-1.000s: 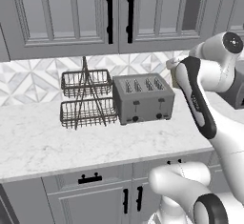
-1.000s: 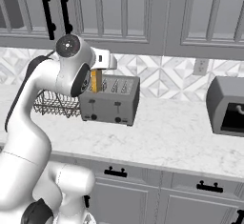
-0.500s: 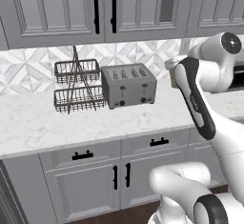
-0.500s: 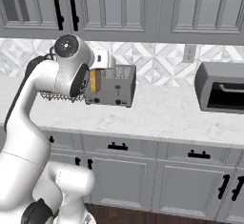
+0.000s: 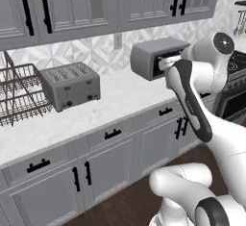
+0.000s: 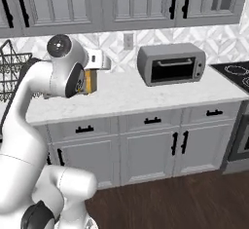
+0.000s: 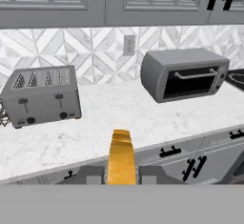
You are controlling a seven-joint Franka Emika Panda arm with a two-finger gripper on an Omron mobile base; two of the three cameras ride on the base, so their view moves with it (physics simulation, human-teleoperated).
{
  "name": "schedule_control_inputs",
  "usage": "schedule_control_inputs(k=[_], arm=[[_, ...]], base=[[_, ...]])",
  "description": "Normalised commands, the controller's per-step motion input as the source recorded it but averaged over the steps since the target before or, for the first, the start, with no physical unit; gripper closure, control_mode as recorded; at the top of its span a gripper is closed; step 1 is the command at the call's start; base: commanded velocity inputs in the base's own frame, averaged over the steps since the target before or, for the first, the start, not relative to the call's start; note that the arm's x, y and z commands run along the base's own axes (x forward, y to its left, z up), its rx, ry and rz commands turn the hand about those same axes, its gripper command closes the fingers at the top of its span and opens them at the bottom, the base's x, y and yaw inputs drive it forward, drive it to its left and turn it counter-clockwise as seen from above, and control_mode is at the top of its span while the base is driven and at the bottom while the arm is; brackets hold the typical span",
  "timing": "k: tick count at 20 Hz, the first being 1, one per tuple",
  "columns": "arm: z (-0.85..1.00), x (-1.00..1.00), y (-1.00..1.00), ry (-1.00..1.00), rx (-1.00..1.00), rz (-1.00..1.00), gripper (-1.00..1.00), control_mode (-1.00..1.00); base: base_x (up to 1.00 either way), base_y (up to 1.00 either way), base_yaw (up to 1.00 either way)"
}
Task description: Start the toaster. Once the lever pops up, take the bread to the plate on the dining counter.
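The hand (image 7: 121,176) is clamped on the bread (image 7: 120,157), holding the slice up in the air in front of the surface (image 7: 119,113). The toaster (image 7: 42,96) sits back on it to the left, near a toaster oven (image 7: 185,74).

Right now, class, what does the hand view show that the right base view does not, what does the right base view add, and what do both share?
Hand view's own: the toaster, with its four slots and two levers. Right base view's own: the dark wood floor. Shared: the wire rack, the bread, the toaster oven, the wall outlet and the marble counter.
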Motion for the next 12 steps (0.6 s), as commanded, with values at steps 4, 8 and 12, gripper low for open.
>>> schedule_control_inputs(k=[4,8,12], arm=[[0.00,0.00,0.00,0.00,0.00,0.00,1.00,1.00],[0.00,0.00,0.00,0.00,0.00,0.00,1.00,1.00],[0.00,0.00,0.00,0.00,0.00,0.00,1.00,1.00]], base=[[-0.39,-0.29,-0.71],[-0.22,-0.27,-0.74],[-0.16,-0.24,-0.76]])
